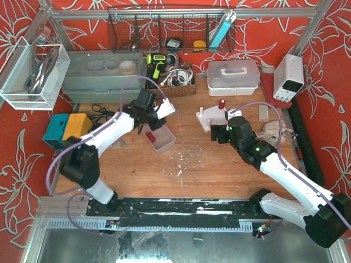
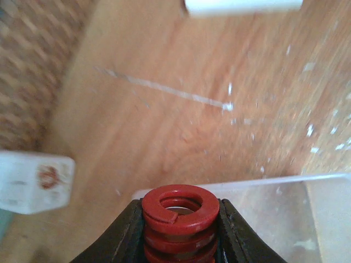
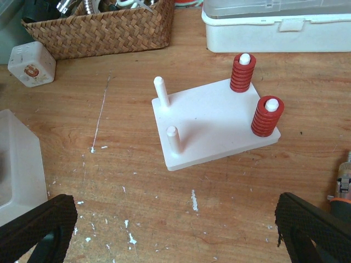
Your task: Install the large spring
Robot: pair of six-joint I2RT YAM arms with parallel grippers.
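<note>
My left gripper (image 2: 179,207) is shut on a large red coil spring (image 2: 178,223), held just above the rim of a clear plastic bin (image 2: 285,208); in the top view this gripper (image 1: 149,131) hangs over the bin (image 1: 164,141). A white peg board (image 3: 214,123) lies on the wooden table, also seen from above (image 1: 211,118). Two red springs (image 3: 242,73) (image 3: 267,116) sit on its right pegs. Its two left pegs (image 3: 160,90) (image 3: 173,139) are bare. My right gripper (image 3: 175,235) is open and empty, just short of the board.
A wicker basket (image 3: 98,27) and a white lidded box (image 3: 279,24) stand behind the board. A small white cube (image 3: 32,64) lies left of it. A power supply (image 1: 289,76) stands at the right, a grey bin (image 1: 104,74) at the back left.
</note>
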